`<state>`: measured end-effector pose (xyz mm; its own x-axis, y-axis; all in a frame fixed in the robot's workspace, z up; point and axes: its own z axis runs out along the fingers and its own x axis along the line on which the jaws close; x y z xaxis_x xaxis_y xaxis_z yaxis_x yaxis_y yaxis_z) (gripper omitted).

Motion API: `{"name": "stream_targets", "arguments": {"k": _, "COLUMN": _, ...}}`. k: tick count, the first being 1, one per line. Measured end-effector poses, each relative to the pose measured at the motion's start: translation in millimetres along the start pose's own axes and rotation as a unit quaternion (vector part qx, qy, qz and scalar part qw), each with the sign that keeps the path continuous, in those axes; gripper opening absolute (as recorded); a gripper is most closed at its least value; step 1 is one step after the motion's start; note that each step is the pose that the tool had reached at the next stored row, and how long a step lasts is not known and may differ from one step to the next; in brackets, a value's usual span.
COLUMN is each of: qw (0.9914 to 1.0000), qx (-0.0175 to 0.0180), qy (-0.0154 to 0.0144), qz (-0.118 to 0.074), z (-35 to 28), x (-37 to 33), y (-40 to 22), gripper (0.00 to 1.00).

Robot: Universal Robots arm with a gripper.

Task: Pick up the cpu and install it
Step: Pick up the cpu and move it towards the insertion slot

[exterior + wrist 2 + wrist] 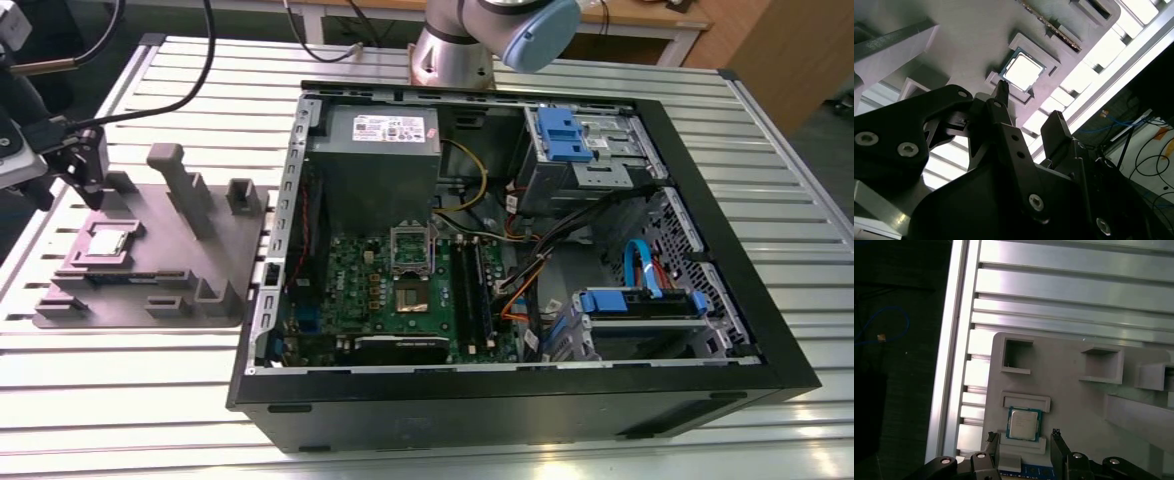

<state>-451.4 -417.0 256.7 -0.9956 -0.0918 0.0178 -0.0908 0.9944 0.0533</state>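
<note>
The cpu (107, 243), a small square chip with a silvery top, lies flat in a shallow pocket of the grey fixture (160, 300) at the exterior view's left. My gripper (86, 172) hangs above the fixture close to the chip. In both wrist views its black fingers stand apart, wider than the cpu (1023, 423), with nothing between them. The gripper (1023, 436) sits just off the chip's edge. In the second wrist view the cpu (1024, 70) shows beyond the gripper (1029, 106). The green motherboard (360, 275) lies inside the open computer case (534, 390), its socket (410, 292) uncovered and the metal frame (411, 243) raised.
Tall grey uprights (183, 190) rise from the fixture beside the chip's pocket. The case holds a power supply (380, 135), blue drive brackets (561, 130) and loose cables (534, 270). Everything rests on a slatted aluminium table (120, 410). The arm's base (454, 50) stands behind the case.
</note>
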Motion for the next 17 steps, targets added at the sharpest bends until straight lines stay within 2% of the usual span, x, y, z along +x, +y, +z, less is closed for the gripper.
{"name": "stream_targets", "arguments": {"k": 12, "qw": 1.0, "qx": 0.0, "qy": 0.0, "qz": 0.001, "z": 3.0, "x": -0.1, "y": -0.1, "gripper": 0.53}}
{"name": "stream_targets", "arguments": {"k": 17, "qw": 1.0, "qx": 0.0, "qy": -0.0002, "qz": 0.002, "z": 10.1, "x": -0.2, "y": -0.6, "gripper": 0.53}}
